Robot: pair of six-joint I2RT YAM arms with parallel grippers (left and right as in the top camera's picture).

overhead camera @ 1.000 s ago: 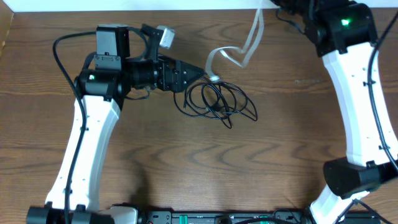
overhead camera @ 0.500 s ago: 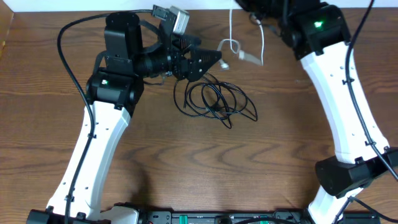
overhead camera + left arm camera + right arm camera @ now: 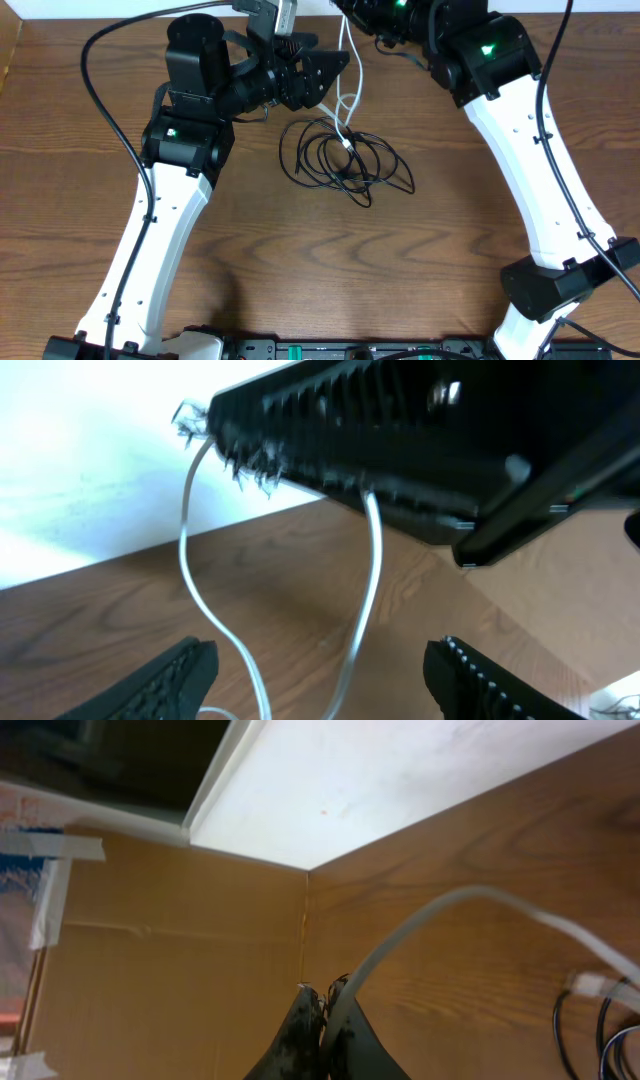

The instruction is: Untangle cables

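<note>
My right gripper (image 3: 348,12) is at the table's back edge, shut on the white cable (image 3: 343,120); in the right wrist view the fingers (image 3: 325,1008) pinch it and the white cable (image 3: 470,900) arcs off to the right. It hangs in two strands down to the loose loops of black cables (image 3: 345,165) on the table. My left gripper (image 3: 342,80) is raised beside those strands. In the left wrist view the left gripper (image 3: 320,685) is open, and both strands of the white cable (image 3: 372,560) pass between its jaws without touching them.
A white wall (image 3: 400,770) borders the back of the wooden table (image 3: 300,260), and a cardboard panel (image 3: 150,940) stands at its left end. A thick black cord (image 3: 100,60) loops off the left arm. The right arm (image 3: 540,170) runs down the right side.
My right gripper has carried the white cable leftward along the back edge, pulling it up into hanging strands. My left gripper has risen to those strands and its jaws have narrowed.
</note>
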